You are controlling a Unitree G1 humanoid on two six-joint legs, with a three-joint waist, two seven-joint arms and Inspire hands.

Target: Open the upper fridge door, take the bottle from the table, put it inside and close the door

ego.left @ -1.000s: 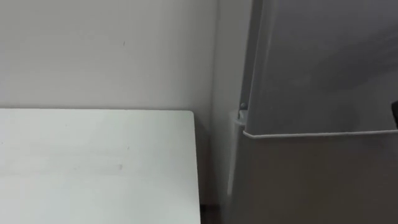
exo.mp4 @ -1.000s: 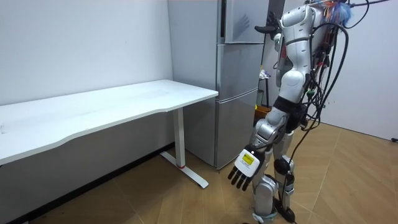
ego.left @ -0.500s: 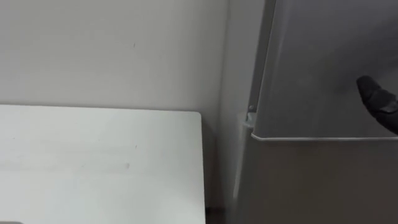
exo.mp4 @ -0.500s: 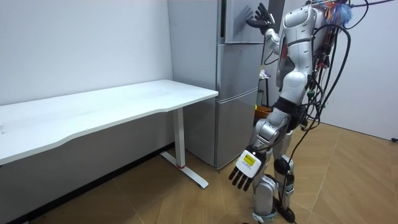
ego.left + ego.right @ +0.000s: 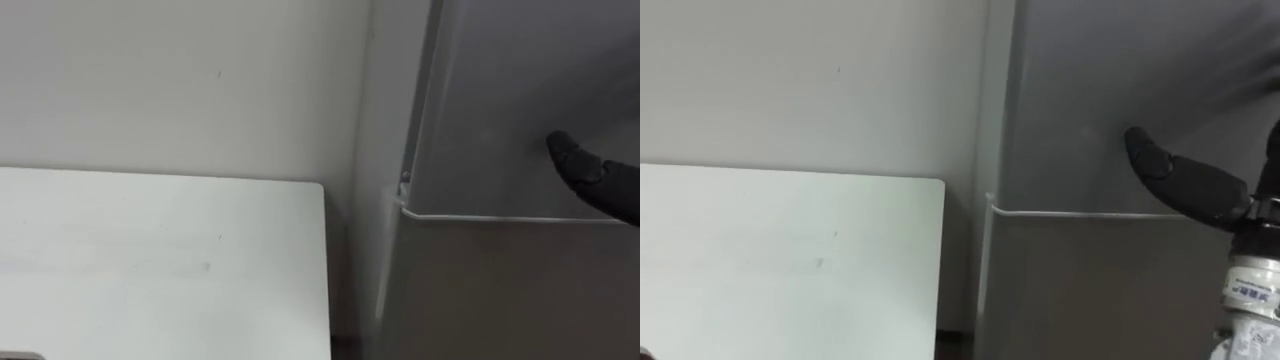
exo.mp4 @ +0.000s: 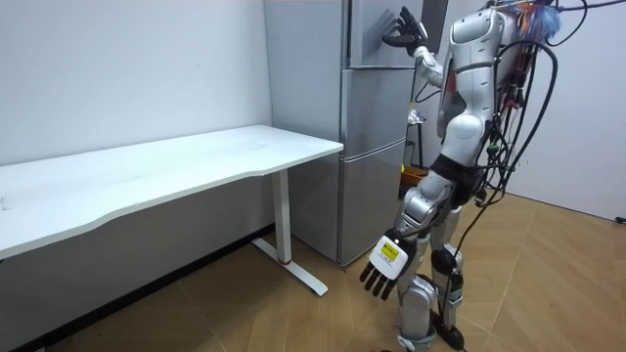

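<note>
Right hand point(image 5: 1185, 180) shifted left, near fridge door point(image 5: 1090, 90)

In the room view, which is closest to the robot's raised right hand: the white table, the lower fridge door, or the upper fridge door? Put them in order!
1. Upper fridge door, up high, right at the right hand.
2. Lower fridge door, just below the upper one.
3. White table, off to the room view's left.

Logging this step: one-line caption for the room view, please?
Robot stands at the fridge, right hand raised to its upper door, left hand hanging open by its leg.
</note>
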